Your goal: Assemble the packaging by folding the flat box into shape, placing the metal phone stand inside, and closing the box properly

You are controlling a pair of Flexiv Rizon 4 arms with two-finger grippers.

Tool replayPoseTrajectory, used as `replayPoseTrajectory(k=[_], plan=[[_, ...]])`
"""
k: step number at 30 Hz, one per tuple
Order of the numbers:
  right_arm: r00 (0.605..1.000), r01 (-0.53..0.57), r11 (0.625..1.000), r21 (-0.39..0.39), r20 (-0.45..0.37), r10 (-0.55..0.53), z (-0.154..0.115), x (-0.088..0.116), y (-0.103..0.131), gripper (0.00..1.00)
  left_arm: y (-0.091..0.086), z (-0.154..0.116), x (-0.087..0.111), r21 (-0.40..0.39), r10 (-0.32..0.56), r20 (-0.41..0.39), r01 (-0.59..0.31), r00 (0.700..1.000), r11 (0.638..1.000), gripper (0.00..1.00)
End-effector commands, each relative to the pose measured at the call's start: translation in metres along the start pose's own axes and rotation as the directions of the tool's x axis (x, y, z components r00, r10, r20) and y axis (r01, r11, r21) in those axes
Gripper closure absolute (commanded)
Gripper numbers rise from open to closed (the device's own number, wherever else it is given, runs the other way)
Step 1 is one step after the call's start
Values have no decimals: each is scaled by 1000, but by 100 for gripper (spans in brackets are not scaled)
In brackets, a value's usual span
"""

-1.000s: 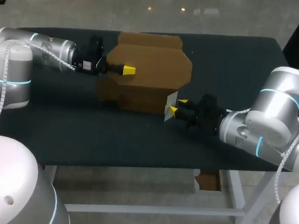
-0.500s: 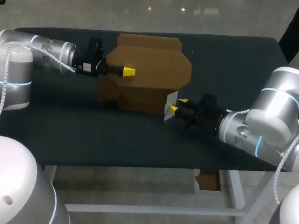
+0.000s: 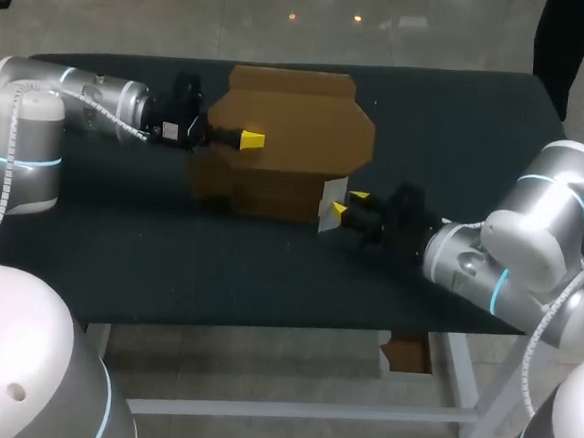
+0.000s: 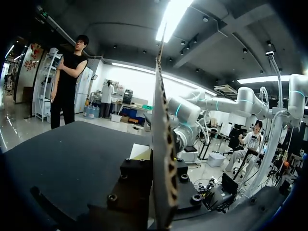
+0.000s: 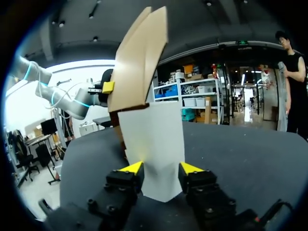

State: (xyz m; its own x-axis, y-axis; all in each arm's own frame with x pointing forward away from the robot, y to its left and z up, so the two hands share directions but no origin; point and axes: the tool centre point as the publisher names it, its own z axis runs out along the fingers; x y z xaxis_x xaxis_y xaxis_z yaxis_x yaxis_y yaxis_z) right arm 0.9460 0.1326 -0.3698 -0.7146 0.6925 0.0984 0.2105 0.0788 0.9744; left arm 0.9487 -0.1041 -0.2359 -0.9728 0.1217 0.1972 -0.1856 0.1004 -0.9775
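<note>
A brown cardboard box (image 3: 298, 129), partly folded, sits towards the far middle of the dark worktop (image 3: 169, 261). The inside of the box is hidden in every view.

The left arm (image 3: 70, 98) reaches in level from the left. The left pincer (image 3: 250, 138) pinches a raised flap of the box, and only one yellow tip shows on top. The left wrist view shows that flap edge-on and upright, with the tips partly hidden.

The right arm (image 3: 511, 244) bends in low from the right. The right pincer (image 3: 345, 205) is pressed onto a white panel (image 3: 325, 203) at the box's near right corner. The right wrist view shows both yellow tips flanking the panel's lower end. It is unclear whether the panel belongs to the box.
</note>
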Motion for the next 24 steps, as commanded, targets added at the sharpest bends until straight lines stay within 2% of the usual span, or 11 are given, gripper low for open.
replayPoseTrajectory(k=[1,9,14,24], plan=[[996,4,999,-33,92,-1,4,5,-5,52,3,1,0,1,0,-3,0,1000,1000,100],[986,19,999,-32,165,-14,8,10,-1,51,3,1,0,1,0,-3,0,1000,1000,100],[968,36,999,-17,249,-31,12,12,0,52,3,1,0,1,0,-3,0,1000,1000,100],[936,27,999,-29,352,-15,17,11,3,54,3,1,0,1,0,-3,0,1000,1000,100]])
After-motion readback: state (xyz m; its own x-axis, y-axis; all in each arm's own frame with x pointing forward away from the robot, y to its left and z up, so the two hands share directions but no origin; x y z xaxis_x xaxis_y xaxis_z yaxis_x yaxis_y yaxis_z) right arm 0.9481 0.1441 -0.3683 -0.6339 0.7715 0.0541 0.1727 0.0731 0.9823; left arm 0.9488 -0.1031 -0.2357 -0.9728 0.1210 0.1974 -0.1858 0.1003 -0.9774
